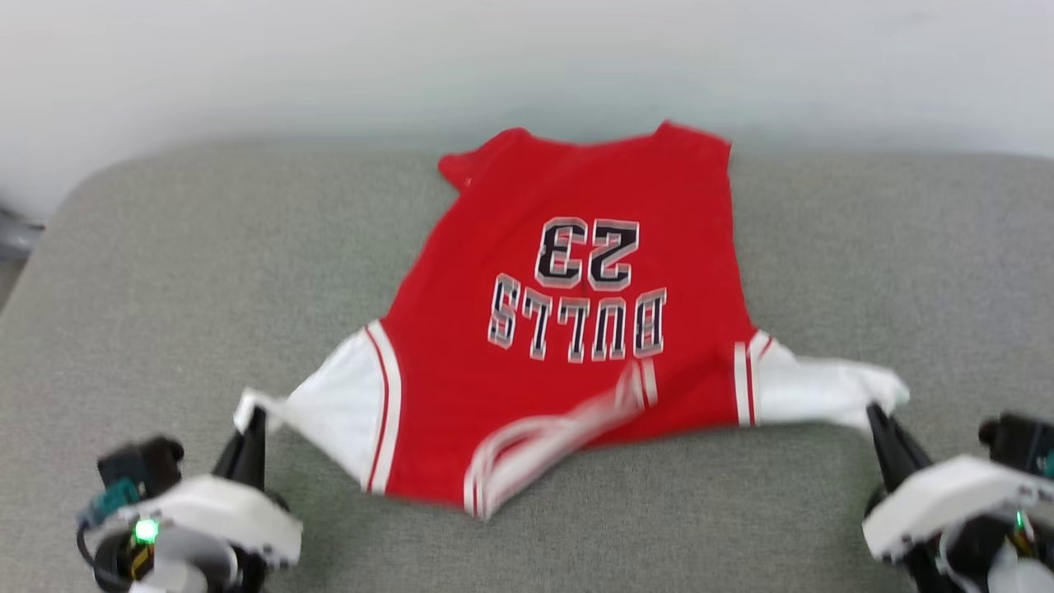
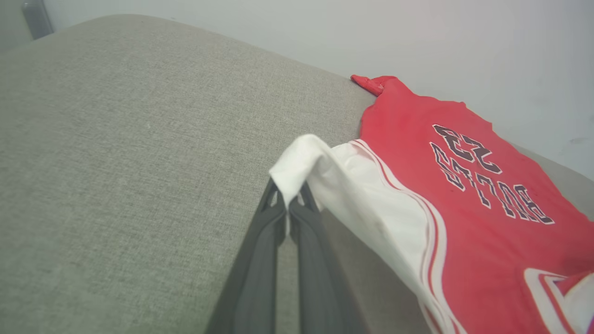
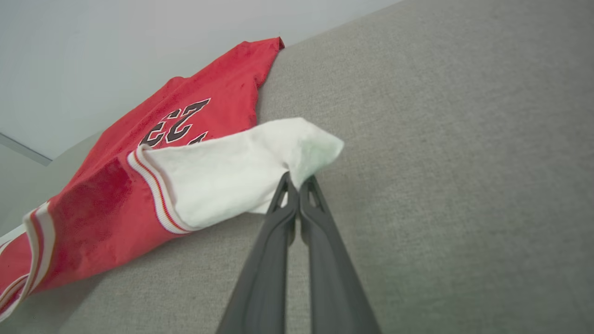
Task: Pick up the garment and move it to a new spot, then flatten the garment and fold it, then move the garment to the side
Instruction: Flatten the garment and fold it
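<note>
The garment [image 1: 568, 321] is a red jersey with white short sleeves, lettering face up, spread over the grey cushion [image 1: 165, 288]. Its sleeve ends are lifted off the surface and the neck side hangs toward me with striped trim. My left gripper [image 1: 257, 416] is shut on the tip of the left white sleeve [image 2: 301, 160]. My right gripper [image 1: 874, 412] is shut on the tip of the right white sleeve [image 3: 301, 144]. The garment [image 2: 464, 185] stretches away from the left gripper [image 2: 290, 195], and the garment [image 3: 185, 139] from the right gripper [image 3: 297, 183] likewise.
The grey cushion [image 2: 116, 162] runs wide to both sides of the jersey and ends at a rounded far edge against a pale wall [image 1: 527, 58]. The jersey's far hem reaches that back edge. Grey fabric [image 3: 464, 162] lies bare to the right.
</note>
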Robot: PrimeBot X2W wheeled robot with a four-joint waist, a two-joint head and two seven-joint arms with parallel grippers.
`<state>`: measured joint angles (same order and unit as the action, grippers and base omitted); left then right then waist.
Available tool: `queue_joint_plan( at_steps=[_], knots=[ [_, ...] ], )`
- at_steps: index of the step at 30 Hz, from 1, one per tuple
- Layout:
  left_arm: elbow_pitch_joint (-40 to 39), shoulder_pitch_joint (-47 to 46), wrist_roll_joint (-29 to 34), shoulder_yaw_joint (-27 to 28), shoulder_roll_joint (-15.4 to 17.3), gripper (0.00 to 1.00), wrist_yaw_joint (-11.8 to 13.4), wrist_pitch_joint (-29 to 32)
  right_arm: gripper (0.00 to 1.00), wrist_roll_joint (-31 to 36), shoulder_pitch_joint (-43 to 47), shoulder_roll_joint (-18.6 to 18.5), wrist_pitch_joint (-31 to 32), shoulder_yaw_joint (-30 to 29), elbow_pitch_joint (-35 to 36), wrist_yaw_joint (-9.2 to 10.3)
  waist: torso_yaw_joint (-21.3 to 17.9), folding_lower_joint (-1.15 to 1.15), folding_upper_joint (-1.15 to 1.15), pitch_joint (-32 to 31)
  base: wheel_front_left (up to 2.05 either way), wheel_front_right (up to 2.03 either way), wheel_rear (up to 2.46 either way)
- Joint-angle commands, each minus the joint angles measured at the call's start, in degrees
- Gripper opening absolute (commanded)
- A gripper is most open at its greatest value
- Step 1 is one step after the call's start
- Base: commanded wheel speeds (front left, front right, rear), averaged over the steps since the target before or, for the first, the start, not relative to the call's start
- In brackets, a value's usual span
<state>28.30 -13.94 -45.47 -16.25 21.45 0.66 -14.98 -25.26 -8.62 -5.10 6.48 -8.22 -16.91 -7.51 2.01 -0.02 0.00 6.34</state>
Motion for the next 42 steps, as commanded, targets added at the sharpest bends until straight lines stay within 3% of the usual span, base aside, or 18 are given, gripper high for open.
queue_joint_plan(
  at_steps=[1, 10, 17, 18, 19, 20, 26, 32, 42],
  knots=[
    [-1.1, 2.53, -0.43, 0.21, 0.22, 0.0, 0.81, -0.04, 0.0, -0.43, 2.96, 0.71, 0.6, -0.67, 1.62, 0.04, 0.11, 0.02, 0.0, -2.44, 0.0, 0.0, 0.0],
    [-10.38, 15.25, -0.24, -0.54, 1.69, 0.0, 5.9, 2.09, 0.0, -0.44, 17.28, 2.15, 4.91, -4.16, 9.7, 0.04, 1.41, 0.02, 0.0, -6.98, 0.0, 0.0, 0.0],
    [-19.51, 20.66, 0.92, -1.76, 3.94, 0.0, 9.3, 5.65, 0.0, 2.06, 22.97, 2.24, 6.99, -2.99, 12.56, 0.04, 2.21, 0.02, 0.0, -7.28, 0.0, 0.0, 0.0],
    [-20.74, 20.85, 1.23, -2.12, 4.19, 0.0, 9.66, 6.13, 0.15, 2.81, 23.0, 2.25, 7.16, -2.56, 12.44, 0.04, 2.37, 0.02, 0.0, -7.21, 0.0, 0.0, 0.0],
    [-21.91, 20.88, 1.58, -2.49, 4.36, 0.0, 9.89, 6.61, 0.44, 3.47, 22.82, 2.26, 7.25, -2.09, 12.36, 0.04, 2.54, 0.02, 0.0, -7.09, 0.0, 0.0, 0.0],
    [-22.98, 20.86, 1.73, -2.81, 4.37, 0.0, 10.1, 7.03, 1.0, 3.85, 22.29, 2.25, 6.98, -1.9, 12.22, 0.04, 2.69, 0.02, 0.0, -6.95, 0.0, 0.0, 0.0],
    [-27.78, 19.09, 3.12, -4.0, 4.2, 0.0, 11.44, 8.13, 1.0, 5.34, 15.58, 2.24, 3.83, -2.51, 11.53, 0.04, 3.67, 0.02, 0.0, -4.64, 0.0, 0.0, 0.0],
    [-31.01, 15.07, 4.49, -4.62, 3.66, 0.0, 10.91, 7.35, 1.0, 5.97, 1.5, 0.93, 3.2, -4.57, 5.88, 0.04, 5.41, 0.02, 0.0, 1.41, 0.0, 0.0, 0.0],
    [-32.19, 6.02, 6.66, -7.2, 1.02, 0.0, 7.47, 5.18, 1.0, 7.94, -26.99, -5.86, 16.17, -6.1, -13.22, 0.04, 10.37, 0.02, 0.0, 12.45, 0.0, 0.0, 0.0]
  ],
)
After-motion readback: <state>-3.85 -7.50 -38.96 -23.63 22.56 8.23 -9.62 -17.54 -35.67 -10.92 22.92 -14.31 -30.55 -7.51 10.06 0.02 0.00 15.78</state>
